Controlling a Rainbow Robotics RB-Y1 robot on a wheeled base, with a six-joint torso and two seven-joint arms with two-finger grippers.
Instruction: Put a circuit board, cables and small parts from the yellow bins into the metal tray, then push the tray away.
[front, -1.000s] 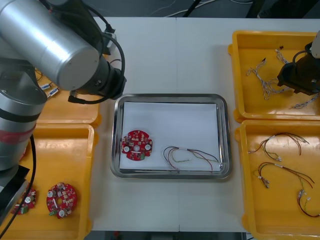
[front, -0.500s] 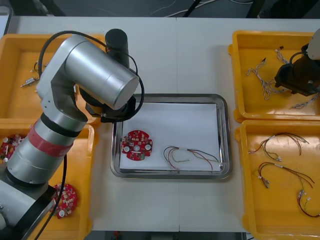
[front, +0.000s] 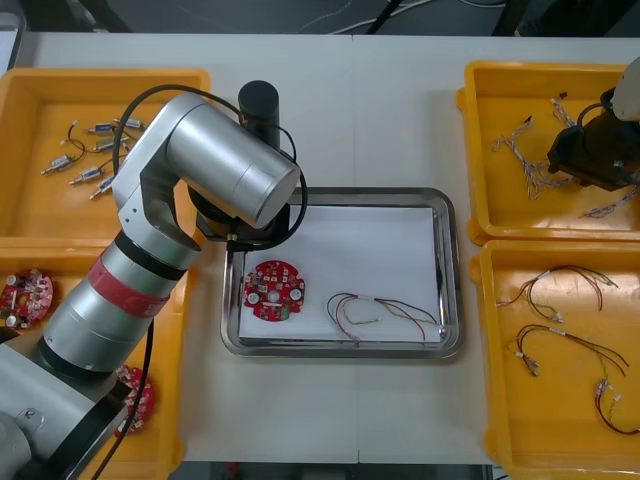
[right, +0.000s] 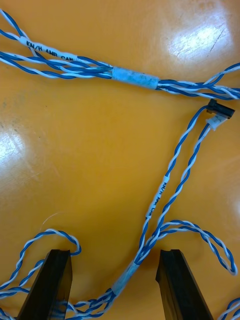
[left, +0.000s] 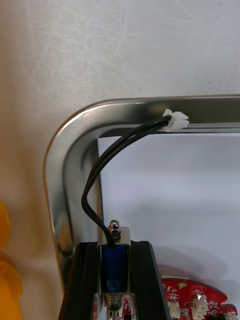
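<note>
**Desk:** What has changed on your left in the last second?

**Me:** My left arm (front: 220, 160). A second ago it was over the far yellow plastic bin on the left (front: 40, 110), where the loose small metal parts (front: 95, 150) lie. Now it has swung inward. The left gripper (left: 114, 247) hangs over the far left corner of the shiny rectangular metal tray (front: 340, 195) in the middle of the worktop. Its fingers pinch a small blue-bodied metal part (left: 114, 267), and two black leads (left: 95, 185) curl from it to a white plug (left: 175, 120).

**Desk:** So the part isn't in yet?

**Me:** No, the fingers hold it. I judge it sits above the white liner (front: 360, 250), just beside the round red circuit board (front: 274, 290). That board already lies there, near a bundle of thin red and dark wires (front: 380, 315). Carrying it further in, lowering it and letting go is all this step needs.

**Desk:** And the right side?

**Me:** The right gripper (right: 114, 255) has hardly shifted. It is low in the far yellow bin on the right (front: 500, 90), fingers spread either side of a twisted blue and white cable (right: 170, 195), not closed on it. I read that as the next pick, with the push to come later.
</note>
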